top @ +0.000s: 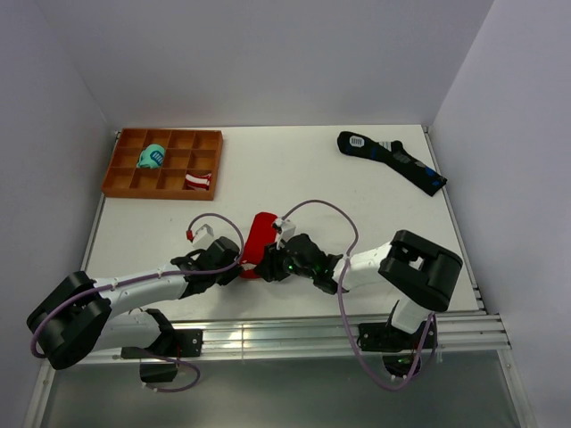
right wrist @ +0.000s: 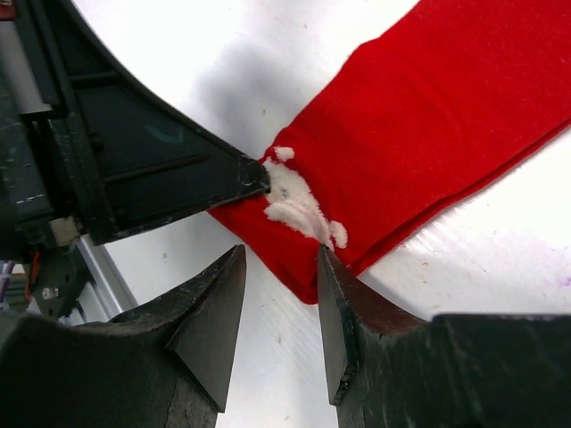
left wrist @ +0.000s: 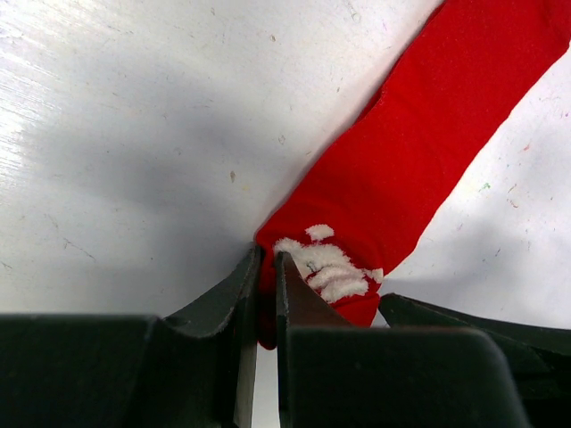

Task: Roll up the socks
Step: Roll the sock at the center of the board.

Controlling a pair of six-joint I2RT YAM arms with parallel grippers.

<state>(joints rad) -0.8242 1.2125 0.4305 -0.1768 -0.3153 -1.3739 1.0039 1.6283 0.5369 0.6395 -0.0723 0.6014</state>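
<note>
The red socks (top: 260, 236) lie flat as a strip on the white table, in front of both arms. Their near end carries a small white motif (left wrist: 326, 269). My left gripper (left wrist: 268, 259) is shut on the edge of that near end, with red fabric pinched between its jaws. My right gripper (right wrist: 279, 259) stands open just beside it, and the socks' (right wrist: 446, 134) near corner reaches into the gap next to one of its fingers (right wrist: 343, 303). In the top view the two grippers meet at the socks' near end, left gripper (top: 241, 266) and right gripper (top: 270, 265).
An orange compartment tray (top: 117, 166) sits at the back left, holding a teal bundle (top: 151, 158) and a red-and-white striped bundle (top: 198, 182). Long black socks (top: 393, 159) lie at the back right. A metal rail (top: 294, 334) runs along the near edge.
</note>
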